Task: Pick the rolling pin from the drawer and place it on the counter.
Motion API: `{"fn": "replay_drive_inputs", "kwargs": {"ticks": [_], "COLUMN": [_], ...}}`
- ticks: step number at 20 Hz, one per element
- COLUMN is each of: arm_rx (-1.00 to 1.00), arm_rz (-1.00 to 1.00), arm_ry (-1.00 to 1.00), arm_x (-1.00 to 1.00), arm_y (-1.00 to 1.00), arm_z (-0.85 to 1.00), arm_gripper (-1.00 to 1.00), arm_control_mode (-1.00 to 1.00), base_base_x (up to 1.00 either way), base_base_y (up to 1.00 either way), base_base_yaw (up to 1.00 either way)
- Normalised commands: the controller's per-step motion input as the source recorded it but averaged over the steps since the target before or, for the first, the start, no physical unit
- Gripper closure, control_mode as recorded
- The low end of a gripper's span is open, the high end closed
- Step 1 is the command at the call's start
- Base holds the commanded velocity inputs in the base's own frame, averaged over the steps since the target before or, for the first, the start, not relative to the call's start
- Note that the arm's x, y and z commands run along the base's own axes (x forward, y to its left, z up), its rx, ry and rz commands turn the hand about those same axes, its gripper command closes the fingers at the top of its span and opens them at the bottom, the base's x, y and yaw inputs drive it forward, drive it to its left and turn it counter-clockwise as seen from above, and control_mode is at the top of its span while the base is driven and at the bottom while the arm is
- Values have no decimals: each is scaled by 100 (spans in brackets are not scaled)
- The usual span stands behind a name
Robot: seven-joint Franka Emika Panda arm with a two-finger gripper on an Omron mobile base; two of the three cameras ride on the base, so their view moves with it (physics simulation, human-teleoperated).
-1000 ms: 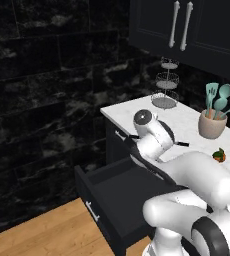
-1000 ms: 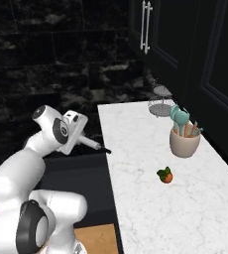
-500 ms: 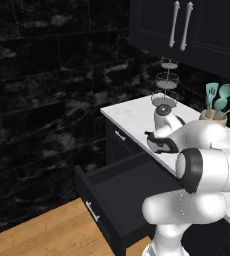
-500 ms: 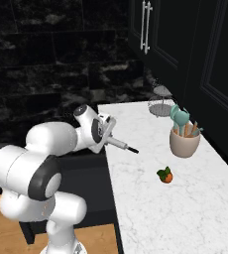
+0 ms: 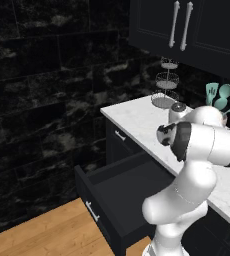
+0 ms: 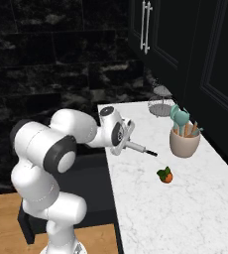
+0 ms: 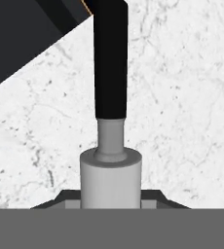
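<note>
My gripper is shut on the rolling pin and holds it just above the left part of the white marble counter. One dark handle pokes out to the right, toward the middle of the slab. Seen from the hand, the pin's pale barrel sits between my fingertips, and its dark handle runs up across the marble. The black drawer stands pulled out below the counter edge, its inside dark and bare. From the left base camera, my own arm hides the hand.
A beige crock of teal spatulas stands at the counter's right side. A small orange fruit lies in front of it, and a wire tiered stand sits at the back. Black cupboards with long silver handles hang overhead.
The arm has swung from above the open drawer to over the counter, carrying the rolling pin with it. The drawer stays open.
</note>
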Motion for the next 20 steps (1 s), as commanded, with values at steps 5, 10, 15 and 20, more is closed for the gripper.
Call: {"fn": "replay_drive_inputs", "kwargs": {"ticks": [5,10,15,20], "arm_rx": [0,0,0,0], "arm_rz": [6,3,1,0], "arm_ry": [9,1,10,7], "arm_x": [35,22,22,23], "arm_y": [-20,0,0,2], "arm_z": [-49,-57,-60,-40], "arm_gripper": [100,100,100,-100], "arm_control_mode": [-100,-100,-100,-100], "base_base_x": [0,0,0,0], "base_base_y": [0,0,0,0], "base_base_yaw": [0,0,0,0]}}
